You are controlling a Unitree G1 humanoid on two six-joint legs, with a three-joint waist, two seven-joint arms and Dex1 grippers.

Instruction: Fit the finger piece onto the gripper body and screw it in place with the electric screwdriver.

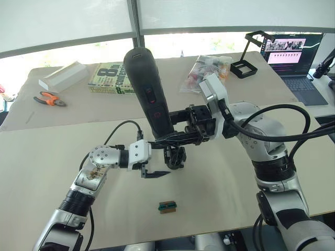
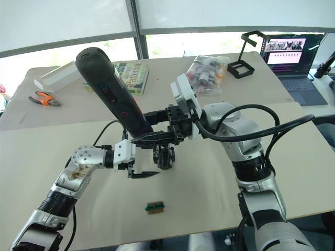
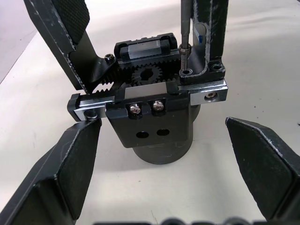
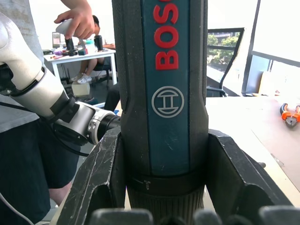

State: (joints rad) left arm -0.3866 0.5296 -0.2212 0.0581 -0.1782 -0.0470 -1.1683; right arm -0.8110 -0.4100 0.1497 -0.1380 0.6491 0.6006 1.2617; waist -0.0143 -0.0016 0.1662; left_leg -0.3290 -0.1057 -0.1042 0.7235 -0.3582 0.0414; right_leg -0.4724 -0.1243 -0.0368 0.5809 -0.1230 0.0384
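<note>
Driving stage: my screwdriver bit (image 3: 184,28) sits on a screw in the finger piece (image 3: 209,33), already seated on the gripper body (image 3: 154,112)
Body location: upright on the table (image 1: 251,193), between my arms
Right gripper (image 4: 164,187): clamped around the electric screwdriver (image 1: 149,94)
Left gripper (image 1: 155,173): spread, beside the body, holding nothing
Left to do: tightening; I cannot tell screw depth

The electric screwdriver (image 4: 161,93) reads "BOS" in red; the book (image 1: 112,77) shows "8".
</note>
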